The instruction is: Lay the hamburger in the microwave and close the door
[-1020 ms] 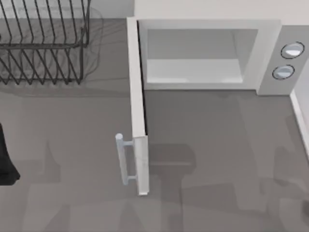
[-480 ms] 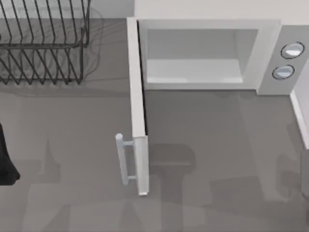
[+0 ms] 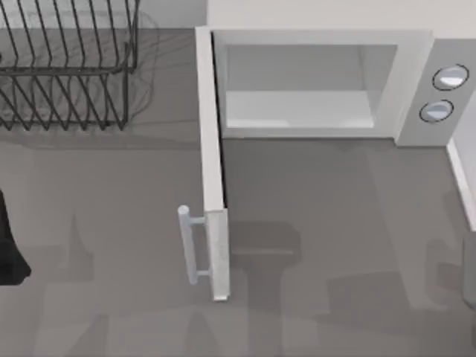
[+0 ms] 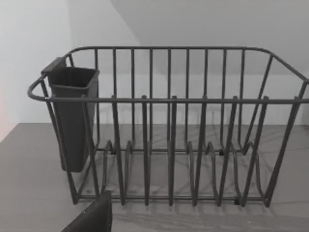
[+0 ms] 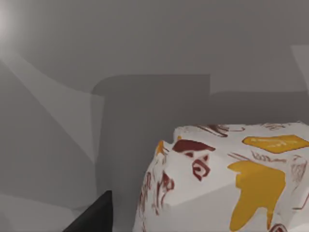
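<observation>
The hamburger [image 5: 227, 179], a white lump with orange-yellow and dark red blotches, lies very close to my right wrist camera on the grey table. A dark piece of my right gripper [image 5: 94, 217] shows just beside it. The white microwave [image 3: 312, 82] stands at the back right with its pale cavity bare. Its door [image 3: 212, 171] is swung out towards the front, edge-on, and the bar handle [image 3: 190, 245] faces left. My left arm [image 3: 9, 253] is parked at the table's left edge, and a dark piece of its gripper [image 4: 91, 217] shows before the rack.
A black wire rack [image 3: 67, 67] with a dark cup [image 4: 72, 116] hooked on one end stands at the back left. Two round knobs [image 3: 444, 93] sit on the microwave's grey side panel. A pale raised edge [image 3: 461, 178] runs along the right side.
Shadows on the table's front right have shifted, and a grey shape has come in at the right edge. The door and my left arm have not moved.
</observation>
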Controlling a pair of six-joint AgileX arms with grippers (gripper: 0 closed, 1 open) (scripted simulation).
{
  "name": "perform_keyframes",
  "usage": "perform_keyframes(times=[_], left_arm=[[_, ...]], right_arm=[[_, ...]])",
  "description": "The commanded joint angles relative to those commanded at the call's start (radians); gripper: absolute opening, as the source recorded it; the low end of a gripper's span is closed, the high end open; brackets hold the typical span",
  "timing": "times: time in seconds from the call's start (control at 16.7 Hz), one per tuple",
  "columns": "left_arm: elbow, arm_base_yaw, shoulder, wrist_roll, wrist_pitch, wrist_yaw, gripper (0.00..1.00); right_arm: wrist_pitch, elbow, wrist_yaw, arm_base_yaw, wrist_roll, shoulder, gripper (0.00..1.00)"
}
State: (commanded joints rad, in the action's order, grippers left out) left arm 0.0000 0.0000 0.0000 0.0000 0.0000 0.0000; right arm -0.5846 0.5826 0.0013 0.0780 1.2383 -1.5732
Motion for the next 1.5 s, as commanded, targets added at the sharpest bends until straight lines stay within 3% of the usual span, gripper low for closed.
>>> perform_keyframes(times=[0.78, 1.26, 1.32, 1.5], left_arm=[[0.000, 0.000, 0.000, 0.000, 0.000, 0.000, 1.00], [0.000, 0.000, 0.000, 0.000, 0.000, 0.000, 1.00], [0.000, 0.000, 0.000, 0.000, 0.000, 0.000, 1.00], [0.000, 0.000, 0.000, 0.000, 0.000, 0.000, 1.00]], right_arm=[[0.000, 0.000, 0.000, 0.000, 0.000, 0.000, 0.02], [0.000, 0.000, 0.000, 0.000, 0.000, 0.000, 0.00], [-0.110, 0.047, 0.000, 0.001, -0.023, 0.070, 0.00], [-0.150, 0.081, 0.000, 0.001, -0.019, 0.086, 0.00]])
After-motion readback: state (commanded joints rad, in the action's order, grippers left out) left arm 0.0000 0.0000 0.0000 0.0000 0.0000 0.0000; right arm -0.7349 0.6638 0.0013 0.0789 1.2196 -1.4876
